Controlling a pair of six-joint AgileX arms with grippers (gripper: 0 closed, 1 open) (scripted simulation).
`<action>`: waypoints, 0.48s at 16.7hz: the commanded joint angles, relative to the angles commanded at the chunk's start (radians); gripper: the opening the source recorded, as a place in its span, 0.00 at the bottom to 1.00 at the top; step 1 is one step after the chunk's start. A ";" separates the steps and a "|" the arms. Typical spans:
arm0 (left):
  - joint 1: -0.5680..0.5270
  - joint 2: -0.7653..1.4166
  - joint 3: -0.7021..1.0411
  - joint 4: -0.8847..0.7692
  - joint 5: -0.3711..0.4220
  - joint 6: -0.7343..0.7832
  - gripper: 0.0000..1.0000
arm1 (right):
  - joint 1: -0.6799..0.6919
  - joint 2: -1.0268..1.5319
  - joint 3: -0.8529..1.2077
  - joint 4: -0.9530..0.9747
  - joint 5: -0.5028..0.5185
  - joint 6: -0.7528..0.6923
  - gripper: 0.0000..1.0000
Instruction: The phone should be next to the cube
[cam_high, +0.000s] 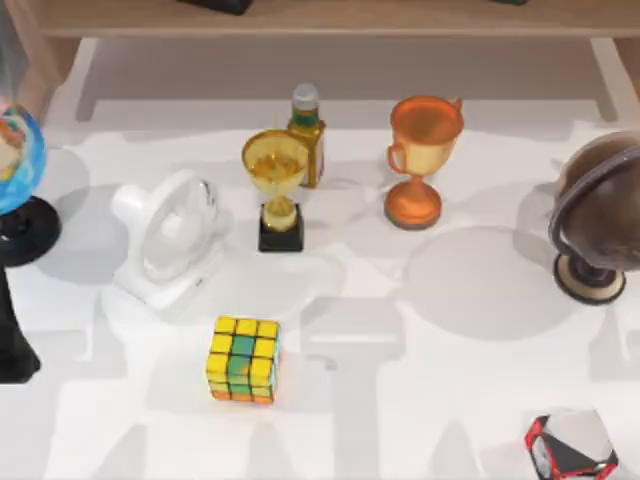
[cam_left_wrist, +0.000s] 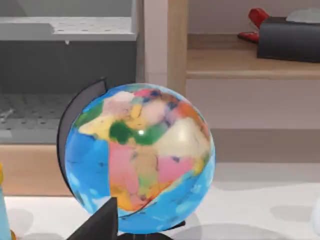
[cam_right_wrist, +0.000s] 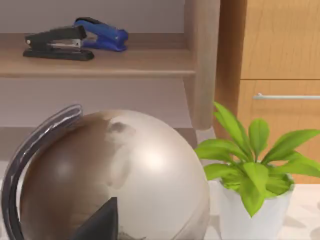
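The cube (cam_high: 242, 358) stood at lower left of centre in the top view, mostly yellow face up, edges turned slightly off the frame's axes, apart from the white fan (cam_high: 168, 238) above it. Two trophy cups, yellow (cam_high: 274, 160) and orange (cam_high: 426, 124), stood upright, mouths upward. A dark wedge, probably the left gripper (cam_left_wrist: 98, 223), faced the coloured globe (cam_left_wrist: 142, 160); likewise the right gripper (cam_right_wrist: 100, 221) faced the brown globe (cam_right_wrist: 115, 175). Neither gripper's state could be told.
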 joint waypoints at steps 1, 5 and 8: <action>0.000 0.000 0.000 0.000 0.000 0.000 1.00 | 0.000 0.000 0.000 0.000 0.000 0.000 1.00; 0.000 0.000 0.000 0.000 0.000 0.000 1.00 | -0.042 0.066 0.043 -0.055 0.000 -0.021 1.00; 0.000 0.000 0.000 0.000 0.000 0.000 1.00 | -0.133 0.226 0.133 -0.169 0.000 -0.065 1.00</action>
